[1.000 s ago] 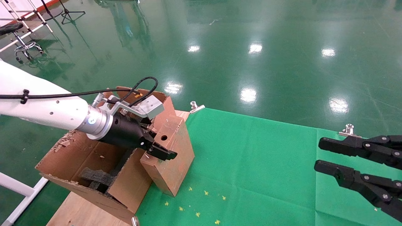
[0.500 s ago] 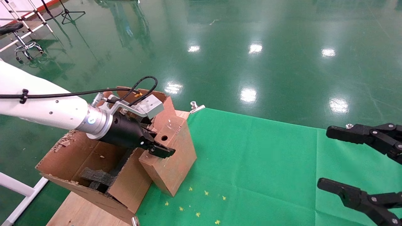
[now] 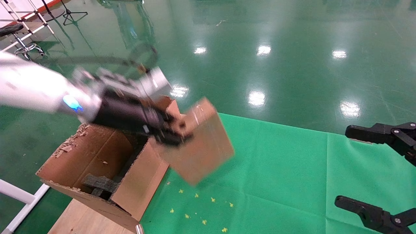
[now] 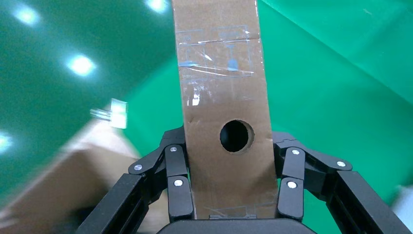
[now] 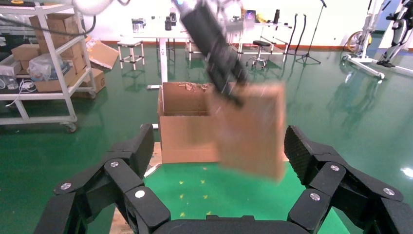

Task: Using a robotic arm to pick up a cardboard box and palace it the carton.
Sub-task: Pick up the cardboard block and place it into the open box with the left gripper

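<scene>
The cardboard box (image 3: pixel 203 146), reddish-brown with a round hole and clear tape, hangs tilted in the air above the green cloth, just right of the carton (image 3: pixel 94 156). My left gripper (image 3: pixel 172 136) on the robotic arm (image 3: pixel 32 91) is shut on the box's end; in the left wrist view the fingers (image 4: pixel 178 190) clamp both sides of the box (image 4: pixel 224 78) below the hole. The carton stands open at the table's left with black foam (image 3: pixel 100 183) inside. My right gripper (image 3: pixel 341 165) is open and empty at the far right, facing the box (image 5: pixel 253 131) and carton (image 5: pixel 182 131).
A green cloth (image 3: pixel 276 169) covers the table, with small yellow bits (image 3: pixel 201 208) near the front. Bare wood (image 3: pixel 78 221) shows under the carton at the table's left edge. A white frame bar (image 3: pixel 16 195) stands left of the table. Glossy green floor lies beyond.
My left gripper has lifted the box off the cloth, up and a little to the right. My right gripper has opened wider and stayed in place.
</scene>
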